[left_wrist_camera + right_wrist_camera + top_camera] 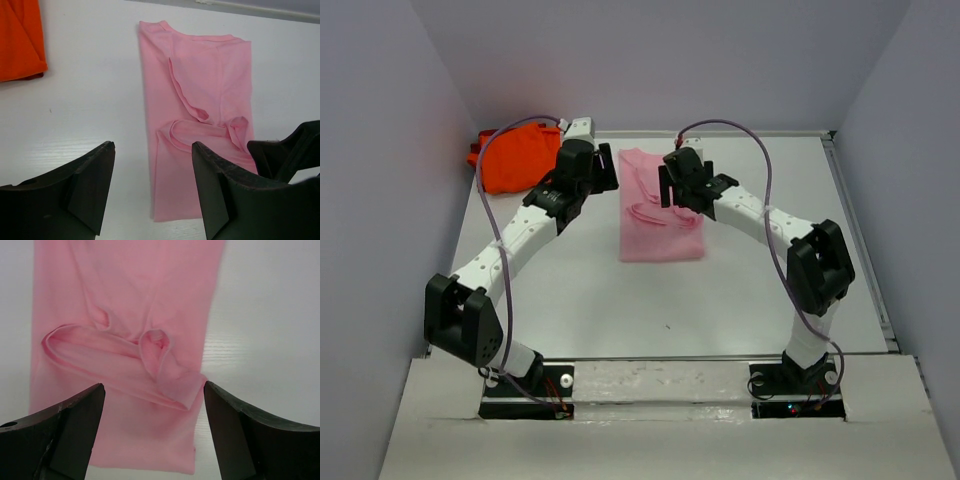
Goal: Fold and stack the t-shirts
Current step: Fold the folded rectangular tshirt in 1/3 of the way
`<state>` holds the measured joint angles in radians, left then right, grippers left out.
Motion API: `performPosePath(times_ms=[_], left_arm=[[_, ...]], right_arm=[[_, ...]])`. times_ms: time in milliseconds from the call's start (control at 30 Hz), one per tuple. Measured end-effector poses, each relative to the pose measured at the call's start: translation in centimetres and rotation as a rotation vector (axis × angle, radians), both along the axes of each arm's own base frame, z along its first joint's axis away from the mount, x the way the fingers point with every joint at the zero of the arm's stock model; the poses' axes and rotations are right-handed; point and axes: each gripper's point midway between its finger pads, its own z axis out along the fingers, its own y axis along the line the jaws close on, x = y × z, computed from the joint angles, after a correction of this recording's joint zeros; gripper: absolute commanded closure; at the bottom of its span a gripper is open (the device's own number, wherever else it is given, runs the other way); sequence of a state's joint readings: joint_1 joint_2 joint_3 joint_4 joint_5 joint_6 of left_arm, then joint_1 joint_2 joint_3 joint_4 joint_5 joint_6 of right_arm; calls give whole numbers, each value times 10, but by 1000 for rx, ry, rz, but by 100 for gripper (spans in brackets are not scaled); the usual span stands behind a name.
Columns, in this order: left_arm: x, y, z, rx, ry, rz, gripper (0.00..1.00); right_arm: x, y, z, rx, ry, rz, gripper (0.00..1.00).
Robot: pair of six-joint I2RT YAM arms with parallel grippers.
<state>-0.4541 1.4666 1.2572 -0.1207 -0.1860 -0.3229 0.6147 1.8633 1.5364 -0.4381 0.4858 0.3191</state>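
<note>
Left gripper [152,150] and right gripper [153,387] spread, empty, above pink shirt [660,205]; orange shirt [510,158], seemingly bunched, partly behind left arm [520,230].

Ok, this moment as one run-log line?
left gripper open, empty | right gripper open, empty | pink t-shirt folded lengthwise | orange t-shirt apart, far left, stacked on dark red shirt
</note>
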Motion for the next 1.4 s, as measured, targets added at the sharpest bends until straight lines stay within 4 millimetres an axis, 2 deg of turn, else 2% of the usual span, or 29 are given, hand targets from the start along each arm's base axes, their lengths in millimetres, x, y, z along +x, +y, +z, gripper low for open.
performPosePath(times_ms=[200, 333, 433, 733, 1033, 1400], left_arm=[[7, 17, 2, -11, -9, 42, 28], [9, 21, 2, -14, -13, 56, 28], [8, 22, -2, -10, -6, 56, 28], [7, 21, -4, -9, 1, 52, 28], [7, 17, -5, -19, 4, 36, 28], [7, 15, -4, -26, 3, 25, 28]], right_arm=[[-27, 40, -21, 37, 80, 130, 15], [-37, 56, -52, 43, 150, 160, 16], [-41, 58, -75, 35, 201, 157, 16], [-44, 61, -122, 19, 281, 138, 16], [-32, 62, -118, 4, 252, 127, 15], [-2, 53, -111, -29, 209, 97, 15]])
